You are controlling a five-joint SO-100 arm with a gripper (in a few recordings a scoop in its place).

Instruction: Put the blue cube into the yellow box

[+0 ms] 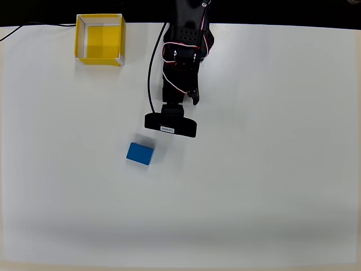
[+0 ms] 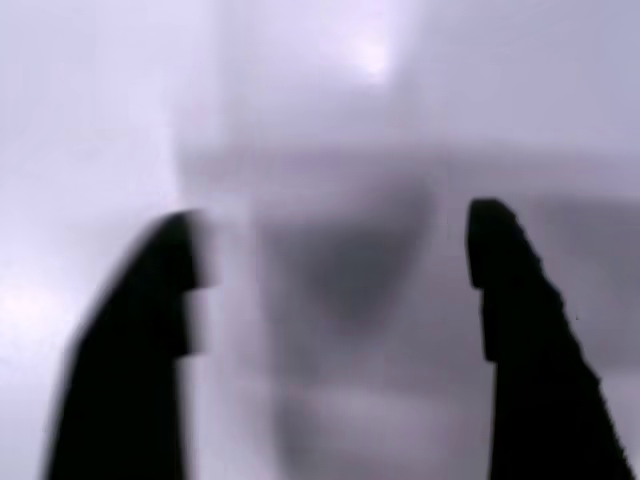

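The blue cube [image 1: 140, 153] lies on the white table a little left of centre in the overhead view. The yellow box [image 1: 100, 39] stands at the far left corner, open top up, with nothing inside. The black arm reaches down from the top edge, and its wrist camera bar [image 1: 170, 125] hangs just up and right of the cube, covering the fingers. In the blurred wrist view my gripper [image 2: 335, 275] is open: two dark fingertips [image 2: 505, 270] stand wide apart over bare table, with nothing between them.
A black cable [image 1: 151, 73] runs down along the arm's left side. Another thin cable [image 1: 22, 27] crosses the far left corner near the box. The white table [image 1: 271, 169] stretches wide to the right and front.
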